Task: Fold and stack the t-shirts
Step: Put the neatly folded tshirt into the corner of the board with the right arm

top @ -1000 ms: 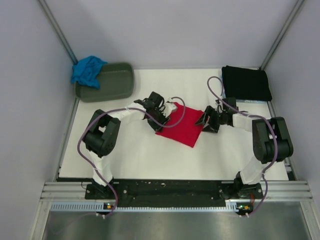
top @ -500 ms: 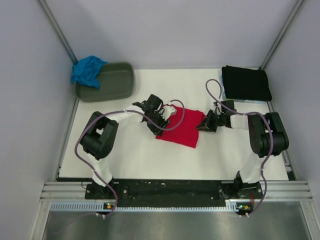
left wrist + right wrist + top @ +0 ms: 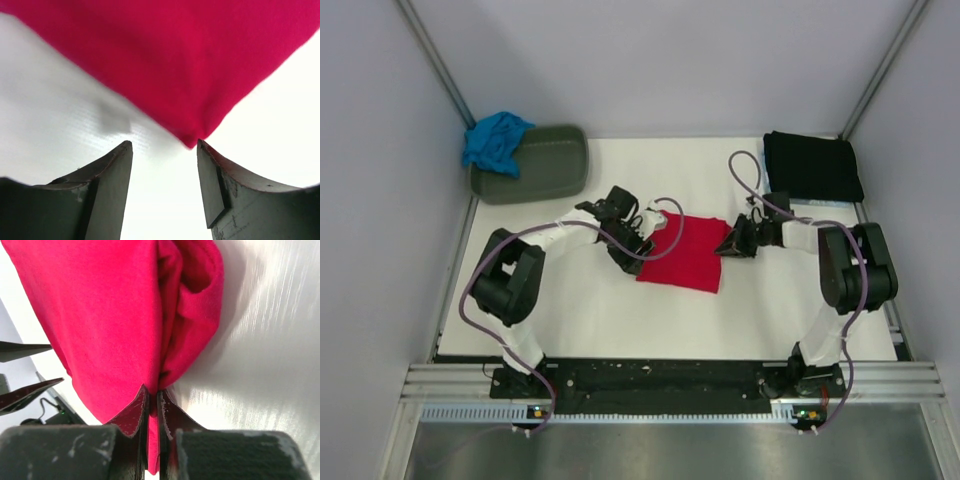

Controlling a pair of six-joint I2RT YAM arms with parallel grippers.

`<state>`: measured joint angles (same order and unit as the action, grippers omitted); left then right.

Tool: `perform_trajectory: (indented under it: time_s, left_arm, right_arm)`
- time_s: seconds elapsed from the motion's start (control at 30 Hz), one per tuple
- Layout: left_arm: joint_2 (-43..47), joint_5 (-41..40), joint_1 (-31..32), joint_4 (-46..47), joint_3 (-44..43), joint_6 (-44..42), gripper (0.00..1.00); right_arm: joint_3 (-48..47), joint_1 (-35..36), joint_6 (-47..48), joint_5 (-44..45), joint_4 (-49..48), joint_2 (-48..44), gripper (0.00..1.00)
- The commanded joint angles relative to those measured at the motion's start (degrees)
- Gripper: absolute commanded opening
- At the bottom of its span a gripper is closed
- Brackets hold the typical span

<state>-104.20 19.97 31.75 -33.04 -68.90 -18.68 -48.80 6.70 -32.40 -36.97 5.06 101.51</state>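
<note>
The folded red t-shirt [image 3: 685, 255] lies mid-table. My right gripper [image 3: 728, 243] is shut on its right edge; in the right wrist view red cloth [image 3: 115, 315] is pinched between the closed jaws [image 3: 153, 395]. At the shirt's left corner my left gripper [image 3: 638, 258] stands open, and in the left wrist view the red corner [image 3: 192, 140] sits just past the fingertips, with nothing between them [image 3: 164, 147]. A folded black t-shirt [image 3: 812, 166] lies at the back right. A crumpled turquoise t-shirt [image 3: 496, 140] hangs over the tub's left end.
A grey-green oval tub [image 3: 535, 164] stands at the back left. Grey walls and metal posts [image 3: 435, 60] enclose the white table [image 3: 600, 310]. Cables loop off both arms over the table [image 3: 745, 170].
My right gripper has closed on the red shirt's right edge. The left gripper has let go and opened. The shirt has turned to lie squarer.
</note>
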Motion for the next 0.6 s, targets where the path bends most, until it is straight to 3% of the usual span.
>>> perform_trajectory:
  time_s: [0.0,0.27,0.57]
  left_arm:
    - [5.94,1.13,-2.65,-2.29,-2.81,-1.97,0.59]
    - [8.22,-1.51,-10.03,-2.82,-5.19,-3.29,0.61]
    - [9.11,-3.88,-10.92,-2.73,-4.92,-4.53,0.61]
  right_arm:
    - [-7.27,-0.55,9.36,4.62,8.54,-0.79,0.00]
    - [-22.46,-0.37,22.63,14.98,24.80,1.49,0.00]
    - [-41.98,0.07,32.05,29.40,38.00,8.25,0.00]
